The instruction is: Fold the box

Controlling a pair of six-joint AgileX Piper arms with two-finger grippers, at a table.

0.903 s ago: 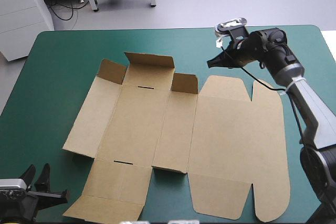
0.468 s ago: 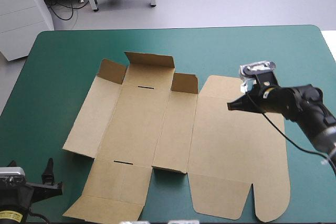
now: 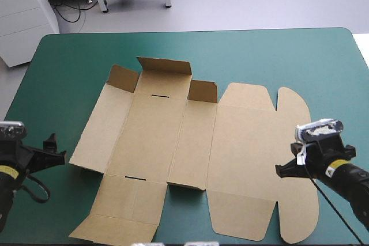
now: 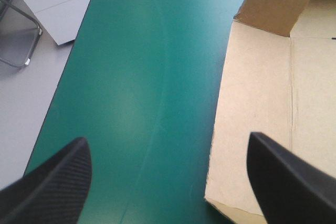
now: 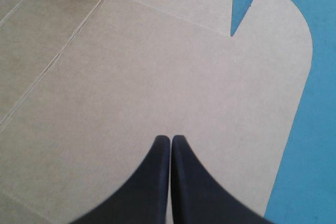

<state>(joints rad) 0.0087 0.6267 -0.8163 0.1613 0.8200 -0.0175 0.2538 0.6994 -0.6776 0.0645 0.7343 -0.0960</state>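
1. Since a moment ago my right tool, two black fin-shaped fingers pressed together into one point, has swung from the far side of the worktop at 1 o'clock down to about 4 o'clock. It now hangs over the broad lid panel.
2. My left tool, fingers spread wide, has come up from the 7 o'clock corner to about 9 o'clock, by the worktop's left edge.
3. The brown cut-cardboard box has not shifted. It lies open in the middle of the teal-green worktop, with three short flaps at its 12 o'clock edge half raised and the rest flat.
4. I judge that both tools are taking station for a first fold, and none is made yet.
5. The box's left edge lies ahead of my left tool, nearer its right finger. The gap itself faces mostly bare cover.
6. My right tool points across the lid, with the rounded tab at its 1 o'clock. The tip does not touch the board.
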